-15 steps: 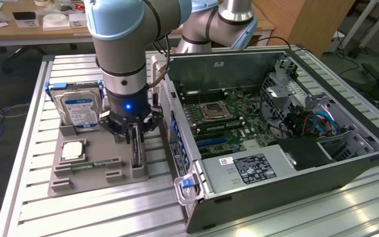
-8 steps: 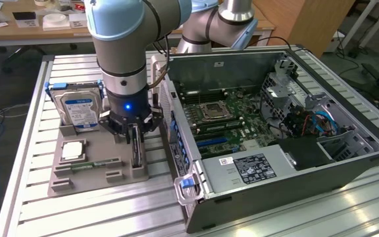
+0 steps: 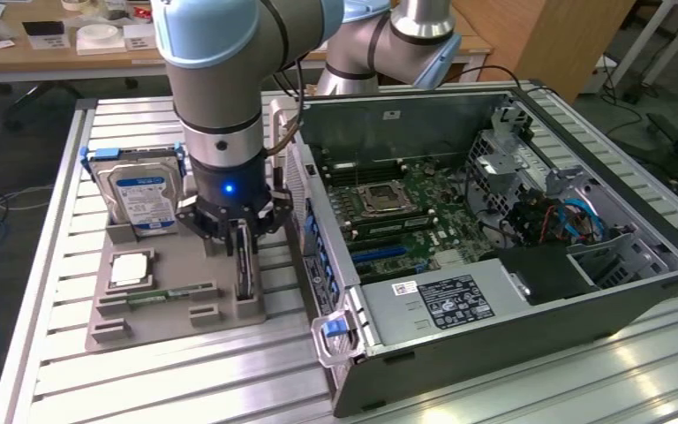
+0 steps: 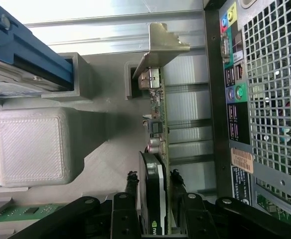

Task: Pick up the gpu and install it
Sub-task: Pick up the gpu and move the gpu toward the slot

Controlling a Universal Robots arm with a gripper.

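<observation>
The pincer [image 4: 154, 175] pinches the gpu [image 4: 156, 124], which stands on edge in the grey holder [image 3: 162, 309] directly beneath it, not yet lifted out or installed in the open computer case [image 3: 528, 344] alongside.

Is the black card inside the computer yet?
Out. The gpu stands on edge in the gray holder beside the computer case, gripper clamped on it.

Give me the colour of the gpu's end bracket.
Silver gpu bracket; clearest in the wrist view.
</observation>
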